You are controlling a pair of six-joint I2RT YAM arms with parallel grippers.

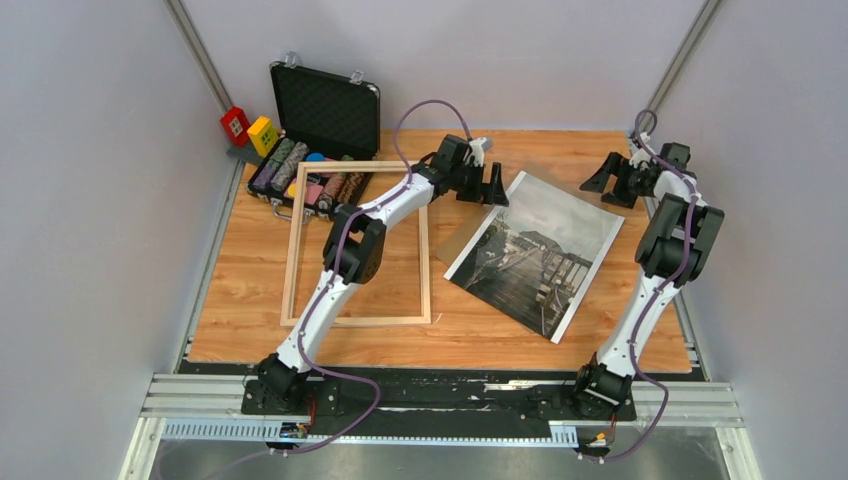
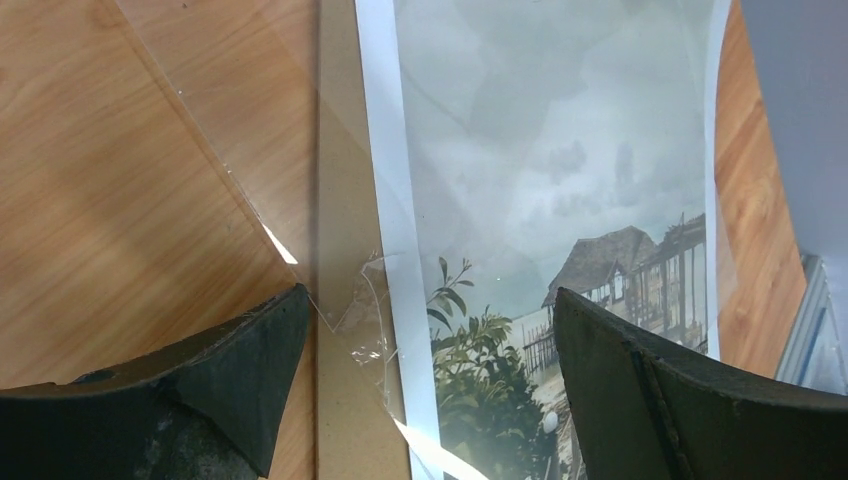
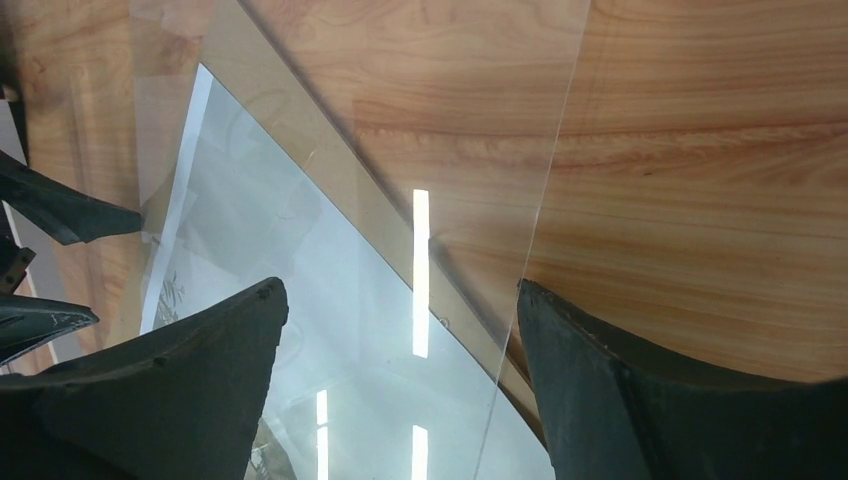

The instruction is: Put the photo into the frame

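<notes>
The photo point(image 1: 540, 255), a grey pier print with a white border, lies tilted on the table right of centre. A clear pane point(image 2: 250, 120) lies over it and a brown backing board point(image 2: 340, 200) shows beside its border. The pale wood frame point(image 1: 295, 250) lies flat to the left, partly under my left arm. My left gripper point(image 1: 490, 185) is open, low over the photo's far left corner point(image 2: 540, 150), fingers either side of its border. My right gripper point(image 1: 612, 180) is open above the table by the photo's far right corner. The right wrist view shows the pane's edge point(image 3: 545, 200) between its fingers.
An open black case point(image 1: 325, 110) with rolls and coloured items stands at the back left, touching the frame's far rail. Red point(image 1: 235, 124) and yellow point(image 1: 262, 133) blocks sit by the left wall. Grey walls close in both sides.
</notes>
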